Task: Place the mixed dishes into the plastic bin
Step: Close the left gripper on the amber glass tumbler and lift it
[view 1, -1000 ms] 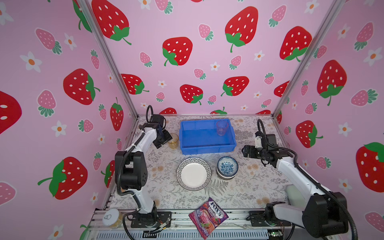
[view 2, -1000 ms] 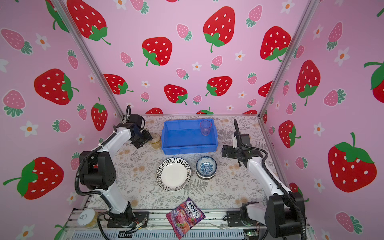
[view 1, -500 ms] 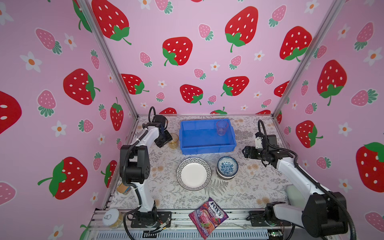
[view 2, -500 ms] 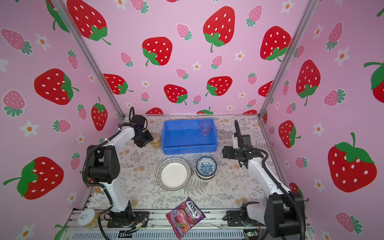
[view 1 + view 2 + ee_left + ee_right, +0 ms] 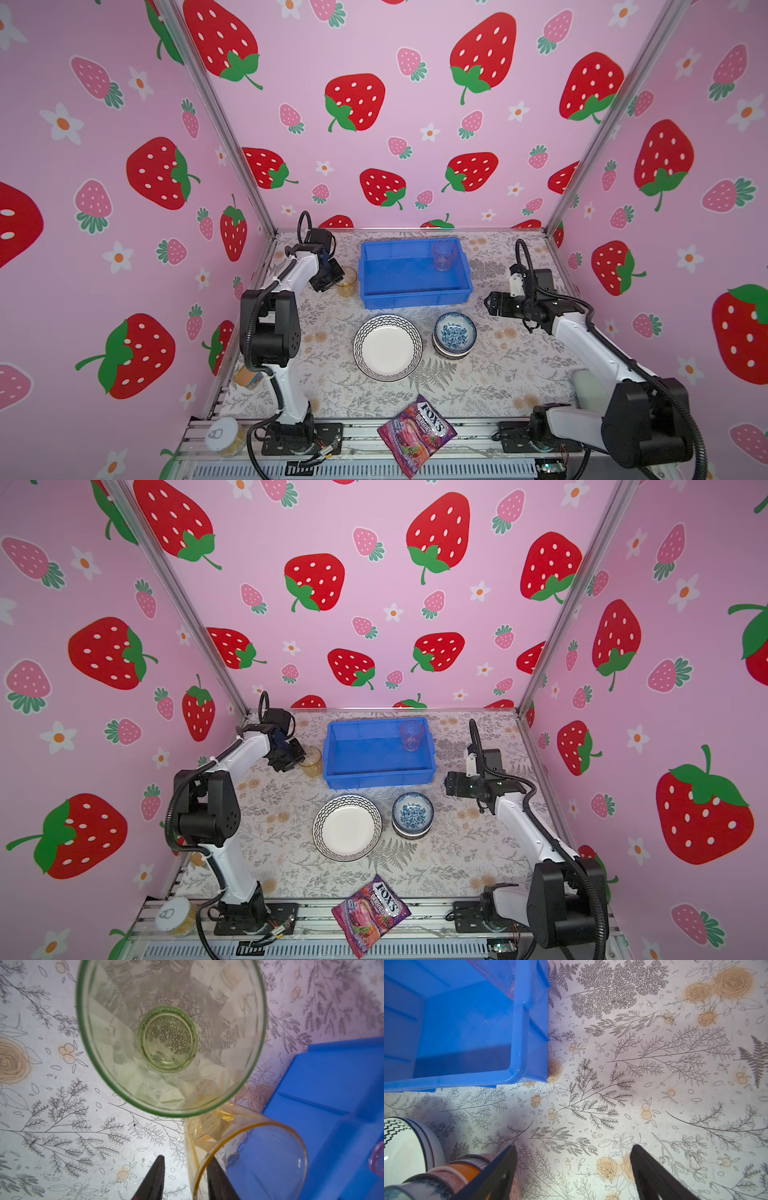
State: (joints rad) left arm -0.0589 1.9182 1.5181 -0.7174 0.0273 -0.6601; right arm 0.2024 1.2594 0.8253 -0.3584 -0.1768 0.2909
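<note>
The blue plastic bin (image 5: 415, 300) (image 5: 380, 780) stands at the back middle with a pink glass (image 5: 444, 255) (image 5: 411, 735) upright in its far right corner. Left of the bin is an amber glass (image 5: 347, 281) (image 5: 245, 1147). My left gripper (image 5: 332, 278) (image 5: 186, 1158) straddles its wall, one finger inside and one outside, with a gap still showing. A green glass (image 5: 170, 1039) stands just beyond it. In front of the bin lie a zigzag-rimmed plate (image 5: 387, 353) and stacked bowls (image 5: 455, 334). My right gripper (image 5: 489, 303) (image 5: 574, 1147) hangs open over bare table right of the bin.
A purple FOX'S candy bag (image 5: 417, 434) lies at the front edge. A white-lidded jar (image 5: 224, 436) sits at the front left, and a small tin (image 5: 247, 378) beside the left arm's base. Pink walls close in the table on three sides.
My left gripper's jaws have narrowed around the amber glass's wall, and the left arm has shifted a little. The right arm has barely moved.
</note>
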